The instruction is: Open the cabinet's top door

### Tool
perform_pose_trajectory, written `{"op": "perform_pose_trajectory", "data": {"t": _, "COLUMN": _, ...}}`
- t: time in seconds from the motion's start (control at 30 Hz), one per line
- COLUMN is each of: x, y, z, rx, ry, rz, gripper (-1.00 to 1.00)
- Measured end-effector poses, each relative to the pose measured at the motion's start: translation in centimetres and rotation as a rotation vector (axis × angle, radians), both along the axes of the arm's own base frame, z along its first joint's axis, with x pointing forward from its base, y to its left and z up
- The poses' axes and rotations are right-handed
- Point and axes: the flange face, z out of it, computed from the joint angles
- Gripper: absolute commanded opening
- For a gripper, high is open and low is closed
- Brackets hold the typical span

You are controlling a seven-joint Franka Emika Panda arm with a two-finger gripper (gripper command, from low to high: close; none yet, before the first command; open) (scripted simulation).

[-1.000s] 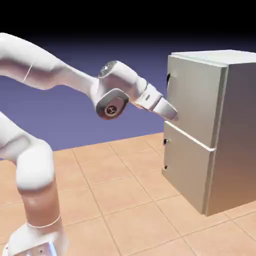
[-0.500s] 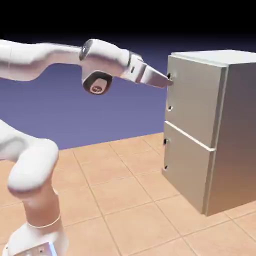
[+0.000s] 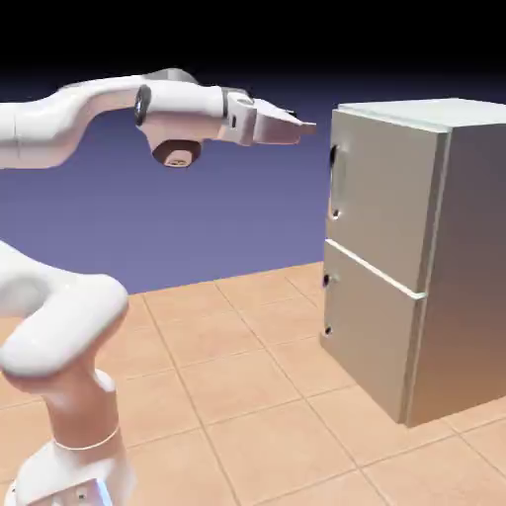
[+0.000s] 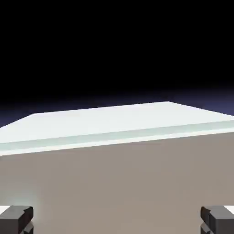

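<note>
The cabinet point(image 3: 464, 247) stands at the right of the exterior view, pale grey-beige, with two stacked front doors. The top door point(image 3: 385, 193) is shut, and its small dark handle point(image 3: 333, 182) runs vertically near its left edge. My gripper point(image 3: 306, 126) hovers just left of the cabinet's upper front corner, above the handle and touching nothing. In the hand view the gripper point(image 4: 117, 222) is open: its grey fingertips point(image 4: 16, 219) sit far apart at the bottom corners with only the top door point(image 4: 119, 183) behind them. The cabinet's pale top point(image 4: 119, 119) shows above the door.
The shorter lower door point(image 3: 371, 326) is shut under the top one. Tan floor tiles point(image 3: 247, 376) spread in front of the cabinet. The white arm point(image 3: 69, 119) stretches across from the left, with its base point(image 3: 69, 445) at the lower left.
The hand has climbed from the seam between the two doors up to the cabinet's top edge and drawn back slightly to the left. The jaws stayed wide apart.
</note>
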Motion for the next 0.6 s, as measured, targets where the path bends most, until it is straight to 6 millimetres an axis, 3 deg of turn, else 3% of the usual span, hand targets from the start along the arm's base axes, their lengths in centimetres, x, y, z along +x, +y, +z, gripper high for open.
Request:
{"op": "perform_pose_trajectory", "data": {"t": 0.3, "x": 2.2, "y": 4.9, "z": -4.0, "rx": -0.036, "ry": -0.073, "rz": 0.013, "gripper": 0.0}}
{"op": "perform_pose_trajectory", "data": {"t": 0.6, "x": 6.3, "y": 8.2, "z": -11.3, "rx": -0.071, "ry": -0.101, "rz": 0.017, "gripper": 0.0}}
